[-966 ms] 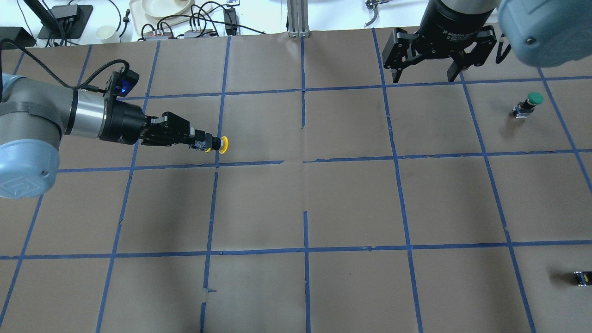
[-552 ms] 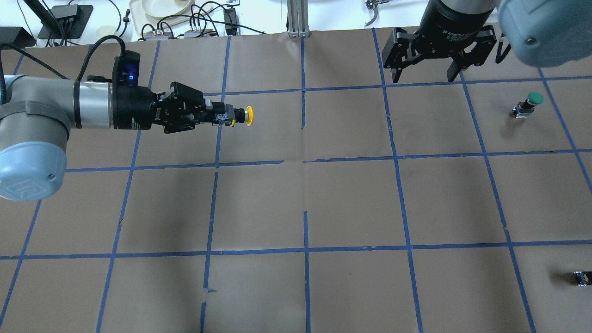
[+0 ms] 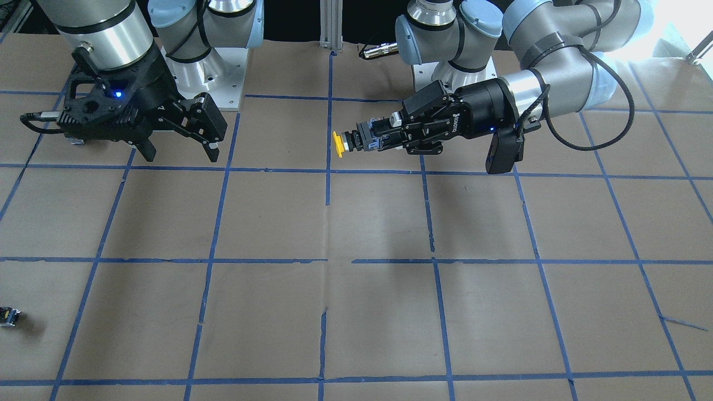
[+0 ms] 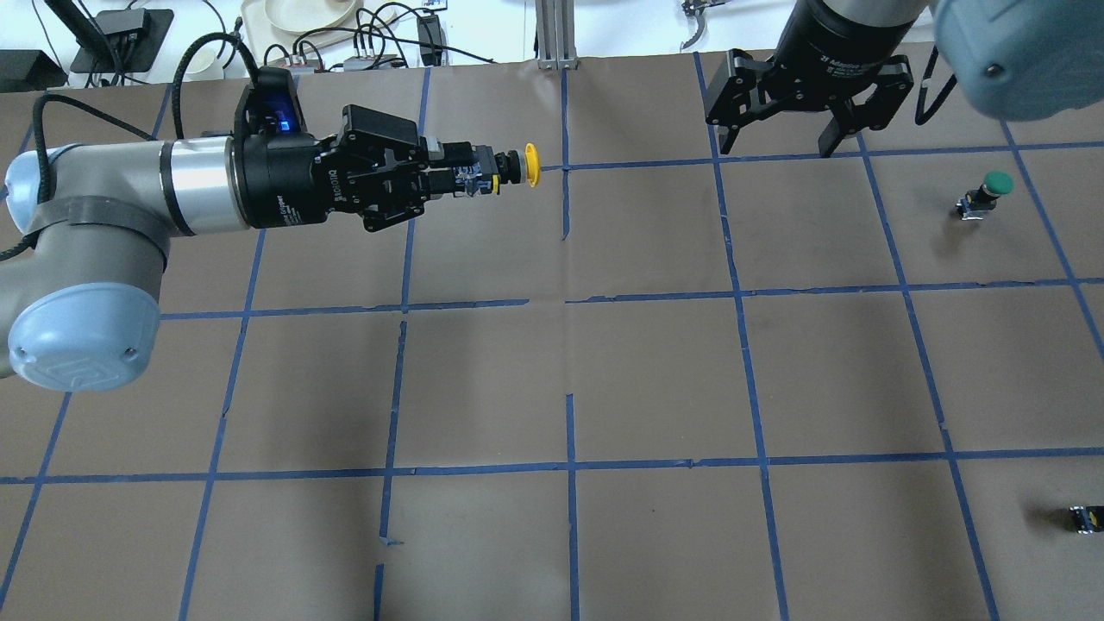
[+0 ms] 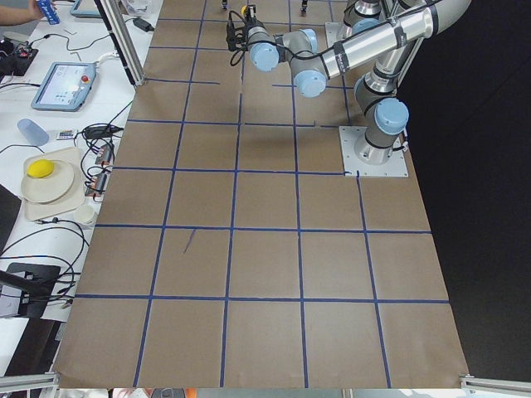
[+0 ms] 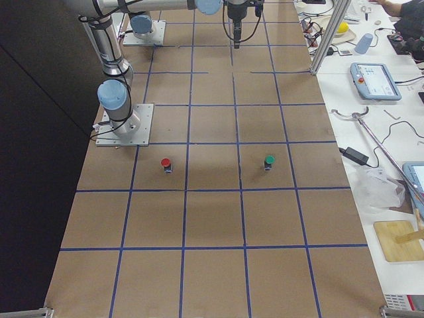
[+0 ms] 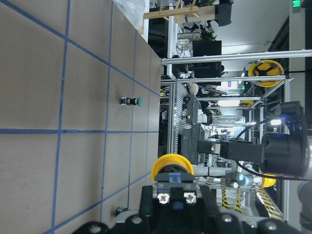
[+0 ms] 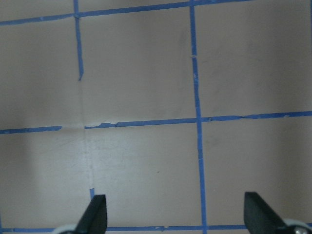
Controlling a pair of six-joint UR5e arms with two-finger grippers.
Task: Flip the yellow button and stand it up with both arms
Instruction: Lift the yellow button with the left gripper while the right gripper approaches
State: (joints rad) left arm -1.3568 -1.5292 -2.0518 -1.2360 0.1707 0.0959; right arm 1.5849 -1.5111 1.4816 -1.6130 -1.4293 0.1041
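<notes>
While the left gripper (image 4: pixel 461 177) is clamped on the blocky body of the yellow button (image 4: pixel 504 169), the switch hangs in the air above the table (image 4: pixel 655 371), its shadow lying well apart from it on the brown paper in the front-facing view. Seen from overhead, the button's long axis runs flat from 9 o'clock to 3 o'clock, body buried between the fingers and yellow cap sticking out free at the 3 o'clock end. Over at roughly 3 o'clock from that cap waits the right gripper (image 4: pixel 774 145), pointed down at the paper, fingers spread wide with nothing between them; its own wrist camera shows only bare taped grid between the two tips. So the left arm has the part and the right arm is well apart from it, with the cap aimed its way. The likely next step is a handover: the right arm would have to cross toward the cap end and close there, across that horizontal axis, before the left lets go. A green button (image 4: pixel 992 191) and a tiny dark part (image 4: pixel 1085 517) sit on the right half of the table. Off the table's edge, a pale tray (image 5: pixel 37 211) carries a plate (image 5: pixel 58 192) with a yellow round thing (image 5: pixel 41 169) on it.
</notes>
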